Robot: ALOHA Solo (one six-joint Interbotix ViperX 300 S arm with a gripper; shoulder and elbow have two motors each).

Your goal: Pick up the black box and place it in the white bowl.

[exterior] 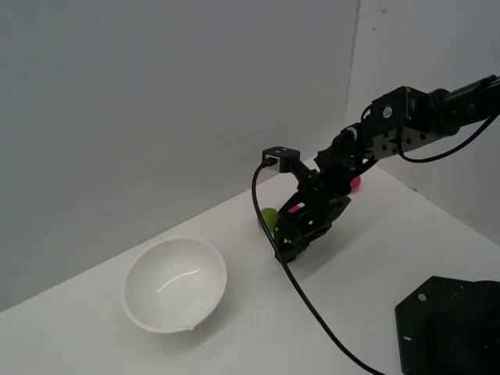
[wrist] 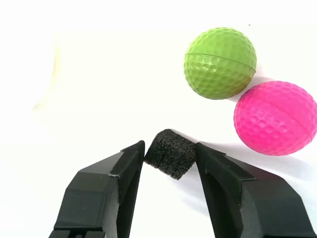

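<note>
Box [wrist: 170,153], a small black foam cube, sits between the two fingertips of the gripper [wrist: 171,154] in the wrist view, turned corner-on so that the jaws press or nearly press on its edges, not on flat faces. One fingertip clearly touches it; the other is at its side, and whether it grips tight cannot be told for sure, but the jaws look closed on the cube. It seems to be on the table [wrist: 99,99], or barely off it.

Just beyond the cube lie a green ball [wrist: 220,62] and a pink ball [wrist: 275,118], touching or almost touching each other, the pink one the closer to the fingertip.

In the exterior view the arm reaches down with the gripper [exterior: 291,248] low at the table; the cube itself is hidden there. The green ball [exterior: 268,218] shows beside the arm and the pink ball [exterior: 355,183] peeps out behind it. Toward that view's left, well apart from the gripper, stands the bowl [exterior: 175,283], empty.

The risk, as I judge it: a skewed hold on soft foam may let the cube twist and slip out on the lift or during the carry to the bowl. A drift of the jaws could also nudge the pink ball and set both rolling.
</note>
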